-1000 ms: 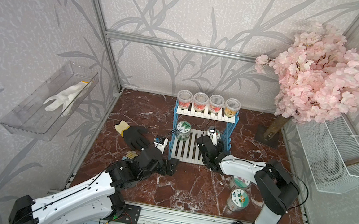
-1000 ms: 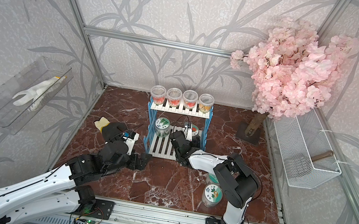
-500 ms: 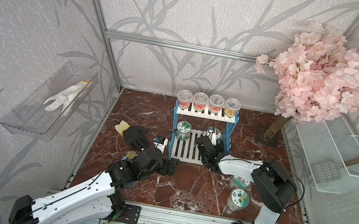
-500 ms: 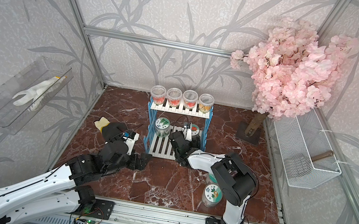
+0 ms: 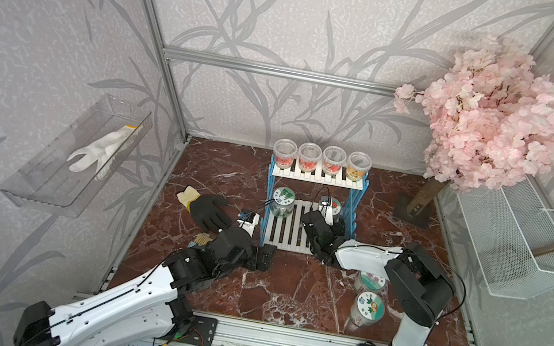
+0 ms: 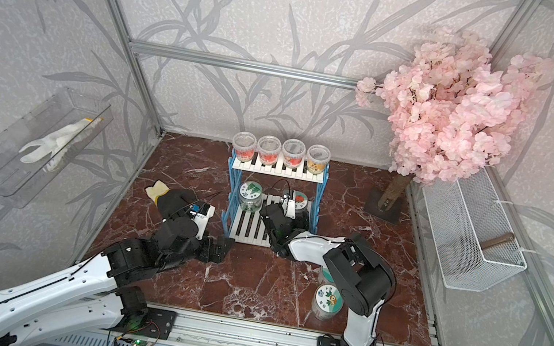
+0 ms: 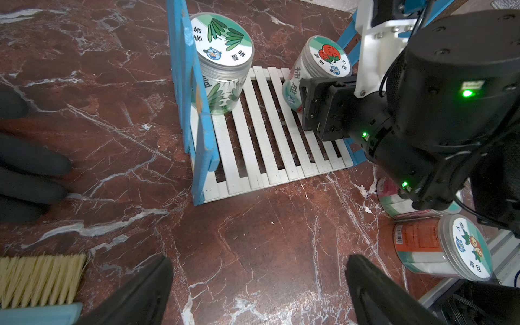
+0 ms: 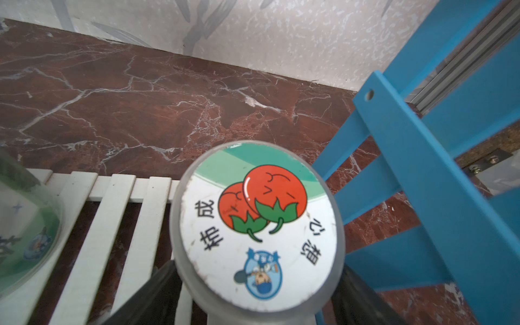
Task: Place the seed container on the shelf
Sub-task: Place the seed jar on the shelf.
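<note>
Red-fruit-labelled seed container [image 7: 327, 57] remains on shelf's [image 7: 183, 84] lower tier, right jaws clamped.

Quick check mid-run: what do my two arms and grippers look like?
Both the left arm and the right arm have white shell links joined by black cylindrical joints, with thin black cables looping outside. The left gripper and the right gripper have black tapered fingers. Small green lights glow on the right arm's wrist.

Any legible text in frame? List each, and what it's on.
"柿成" and "心想": red-fruit lid of the clear plastic seed jar.
"柿", "成": that jar's side label.
Green-leaf lid of the clear jar on the blue-and-white shelf: characters, unreadable.
Orange-labelled clear jar on the floor: lid characters and barcode too small.
</note>
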### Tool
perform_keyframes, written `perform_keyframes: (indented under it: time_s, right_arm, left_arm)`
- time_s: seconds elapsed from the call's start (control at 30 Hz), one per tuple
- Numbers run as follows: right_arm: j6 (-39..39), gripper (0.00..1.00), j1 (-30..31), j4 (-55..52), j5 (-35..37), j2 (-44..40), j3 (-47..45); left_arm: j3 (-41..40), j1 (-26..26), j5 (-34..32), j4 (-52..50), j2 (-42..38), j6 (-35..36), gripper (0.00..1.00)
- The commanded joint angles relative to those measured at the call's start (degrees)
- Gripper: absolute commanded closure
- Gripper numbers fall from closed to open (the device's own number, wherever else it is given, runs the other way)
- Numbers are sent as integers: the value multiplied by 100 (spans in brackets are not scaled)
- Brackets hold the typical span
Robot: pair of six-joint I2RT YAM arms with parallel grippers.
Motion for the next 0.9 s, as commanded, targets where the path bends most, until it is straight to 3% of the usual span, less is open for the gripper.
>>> perform_keyframes:
  time_s: [0.0, 0.63, 0.87]
  right_arm:
    - [-162, 17, -28, 230, 158, 117, 48]
    - [-262, 20, -23, 234, 208, -29, -22]
    - [-188, 14, 11, 43, 220, -57, 32]
  left_arm:
    - [-53, 33, 35, 23, 23, -6, 0]
    - [-57, 41, 42, 34, 26, -9, 0]
    - [-68, 41, 45, 15, -15, -22, 0]
